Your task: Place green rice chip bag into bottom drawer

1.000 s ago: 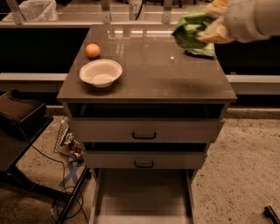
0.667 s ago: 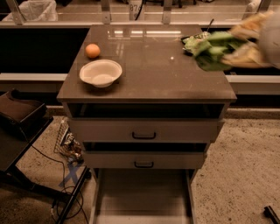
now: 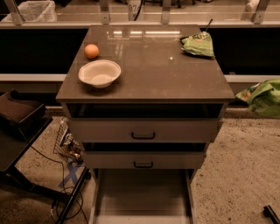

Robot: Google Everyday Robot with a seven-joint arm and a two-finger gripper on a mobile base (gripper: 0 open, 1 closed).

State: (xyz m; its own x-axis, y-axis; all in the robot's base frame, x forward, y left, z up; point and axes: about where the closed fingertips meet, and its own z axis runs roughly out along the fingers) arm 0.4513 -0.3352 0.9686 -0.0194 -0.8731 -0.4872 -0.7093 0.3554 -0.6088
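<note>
**What your view leaves unclear**

The green rice chip bag [image 3: 264, 97] is a smeared patch at the right edge. The frame cuts off its far side, and you cannot read any lettering on it. The gripper is outside your view, so you cannot tell whether anything holds the bag.

The bottom drawer [image 3: 142, 194] runs off the lower edge, so its front end is out of view. The open gaps above the two handled drawers [image 3: 143, 130] lie in deep shadow, which hides their insides. A dark object [image 3: 271, 214] in the lower right corner is clipped and too small to identify. The label [image 3: 134, 6] at the top is cut off mid-number.
</note>
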